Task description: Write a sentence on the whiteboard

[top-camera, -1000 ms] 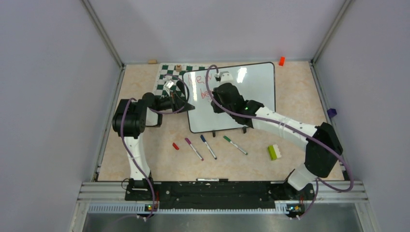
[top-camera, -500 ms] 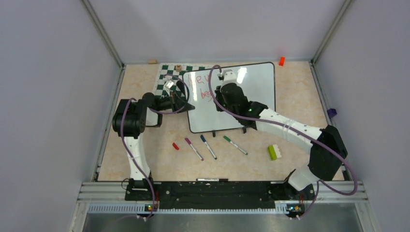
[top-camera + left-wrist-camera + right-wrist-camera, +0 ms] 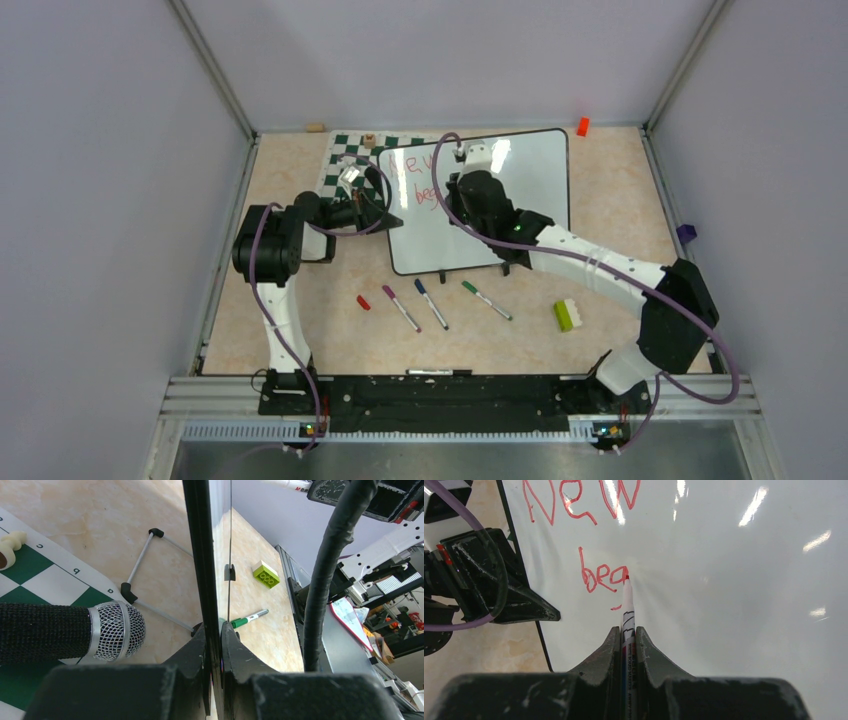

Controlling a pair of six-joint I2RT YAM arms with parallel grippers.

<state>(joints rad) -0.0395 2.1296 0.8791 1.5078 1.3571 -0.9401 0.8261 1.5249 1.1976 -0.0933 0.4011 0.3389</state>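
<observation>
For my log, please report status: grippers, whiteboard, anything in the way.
Left gripper shut on whiteboard edge. Right gripper shut on red marker, tip at sentence: "New beg". Nothing blocking seen.

Partial sentence point(image 3: 589, 535) in red is read on the whiteboard point(image 3: 734, 590): "New" on the top line, "beg" below it. Edge letters "c", "b", "a" are printed along the chessboard mat point(image 3: 50, 587). Print on the red marker point(image 3: 628, 617) barrel is seen but cannot be read.

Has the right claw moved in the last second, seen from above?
Yes. In the top view the right claw slid slightly rightward across the whiteboard, away from its left frame edge.
</observation>
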